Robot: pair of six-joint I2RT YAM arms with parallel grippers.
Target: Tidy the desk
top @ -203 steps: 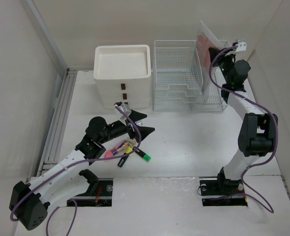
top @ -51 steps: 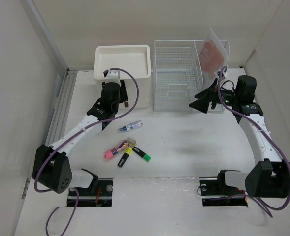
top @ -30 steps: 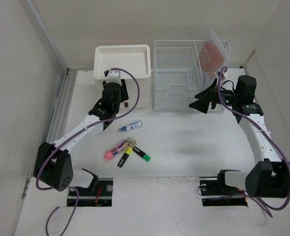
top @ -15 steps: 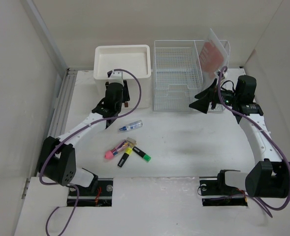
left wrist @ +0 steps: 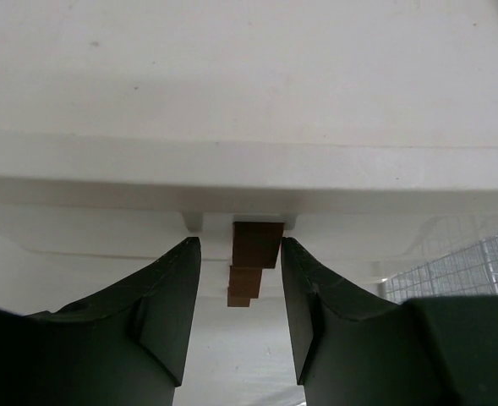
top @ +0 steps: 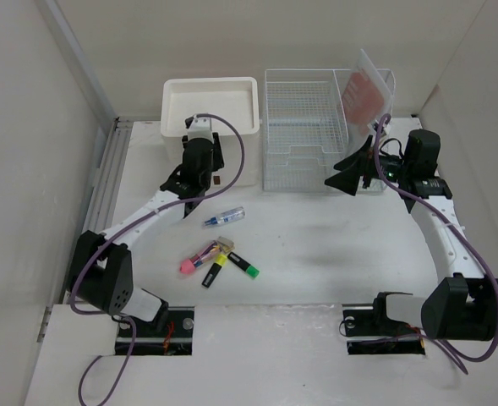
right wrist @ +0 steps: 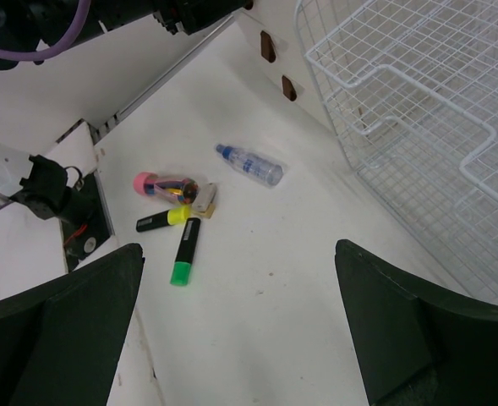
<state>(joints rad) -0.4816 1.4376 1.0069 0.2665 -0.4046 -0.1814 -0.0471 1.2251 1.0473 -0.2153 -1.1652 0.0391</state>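
White desk (top: pixel 316 245) seen from above. Nearest, left of centre, lay a loose heap of pens: a pink highlighter (top: pixel 196 260), a black marker with a yellow cap (top: pixel 212 273) and a black marker with a green cap (top: pixel 245 266). A small pale object (right wrist: pixel 203 198) among them was too small to name. Just beyond them a little clear bottle (top: pixel 224 217) with a blue end lay on its side. Further back on the right, the right gripper (top: pixel 348 172) hung over the desk with its jaws spread fully wide and nothing between them, just in front of the white wire rack (top: pixel 303 127). On the left, the left gripper (left wrist: pixel 238 245) was at the front of the white drawer unit (top: pixel 210 106). From above, its fingers were hidden under its own wrist and only one brown mark showed on the unit's front. The left wrist camera showed what that view could not. The jaws were partly apart, with a brown handle (left wrist: pixel 257 244) between the tips and a clear gap on its left. Whether the right finger touched it could not be told. Two more handles lined up behind it, each partly hidden by the one in front. The right wrist camera showed the pens and bottle, but the rack ran off its right edge. It missed the pinkish folder (top: pixel 367 89) standing at the rack's far right end, which only the overhead view showed.
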